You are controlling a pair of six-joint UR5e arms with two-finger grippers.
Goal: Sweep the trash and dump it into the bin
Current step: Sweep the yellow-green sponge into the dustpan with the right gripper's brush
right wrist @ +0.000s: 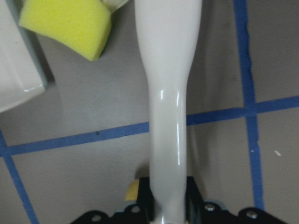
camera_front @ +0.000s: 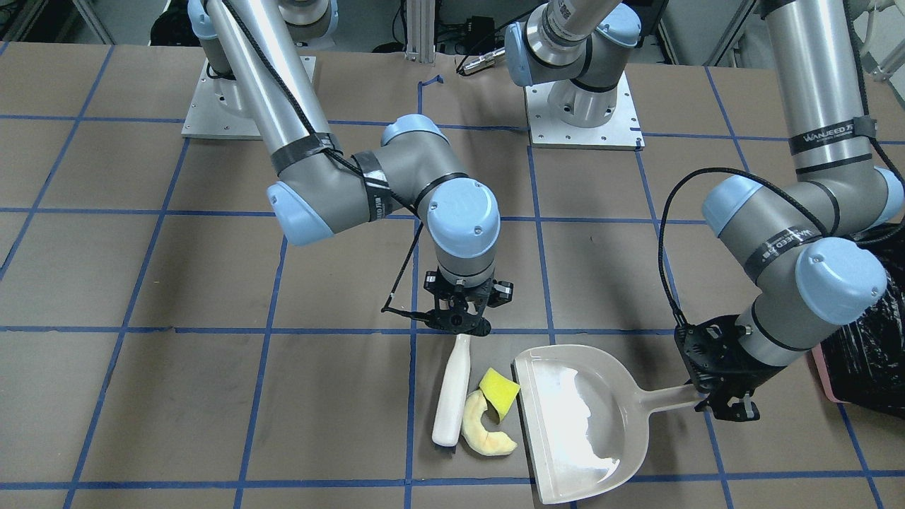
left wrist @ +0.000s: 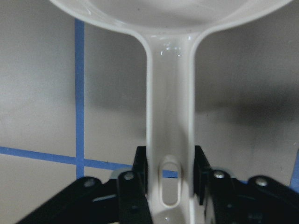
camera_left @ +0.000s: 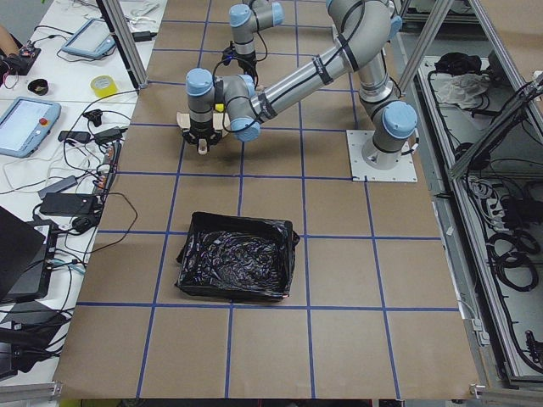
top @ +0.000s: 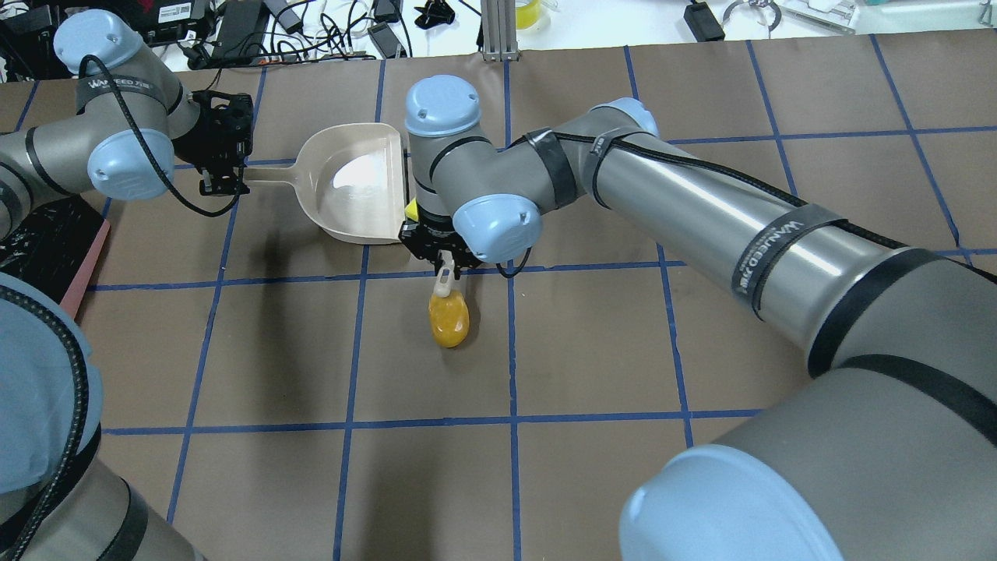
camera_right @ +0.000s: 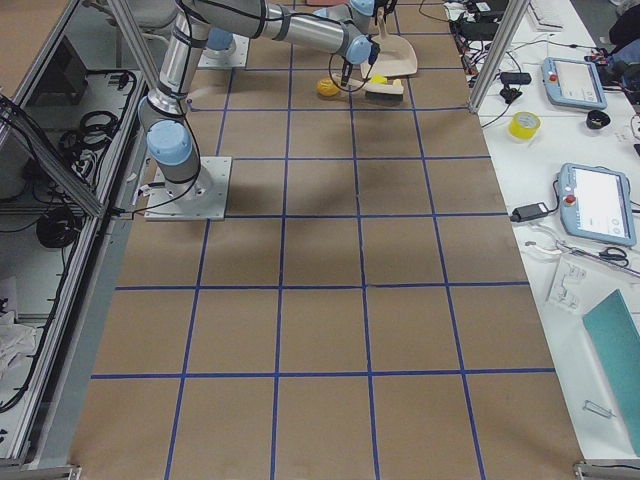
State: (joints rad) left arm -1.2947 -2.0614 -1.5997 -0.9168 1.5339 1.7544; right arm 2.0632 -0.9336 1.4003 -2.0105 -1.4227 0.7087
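Right gripper (camera_front: pixel 459 324) is clamped on the end of the pale brush (camera_front: pixel 452 396) handle, wrist pointing down, forearm stretched low across the table. Ahead of its fingers lie a yellow, green-faced sponge (camera_front: pixel 499 391) and a cream crescent slice (camera_front: pixel 484 433); an orange lumpy piece (top: pixel 449 313) sits just behind. Left gripper (camera_front: pixel 722 404), angled down, grips the dustpan (camera_front: pixel 580 424) handle, with the black-lined bin (camera_left: pixel 246 222) near behind it.

trash pieces (camera_front: pixel 499 392) (camera_front: pixel 481 435) (top: pixel 449 321) 3 | dustpan (camera_front: pixel 565 424) 1 | brush (camera_front: pixel 452 396) 1 | bin (camera_left: pixel 237 264) 1
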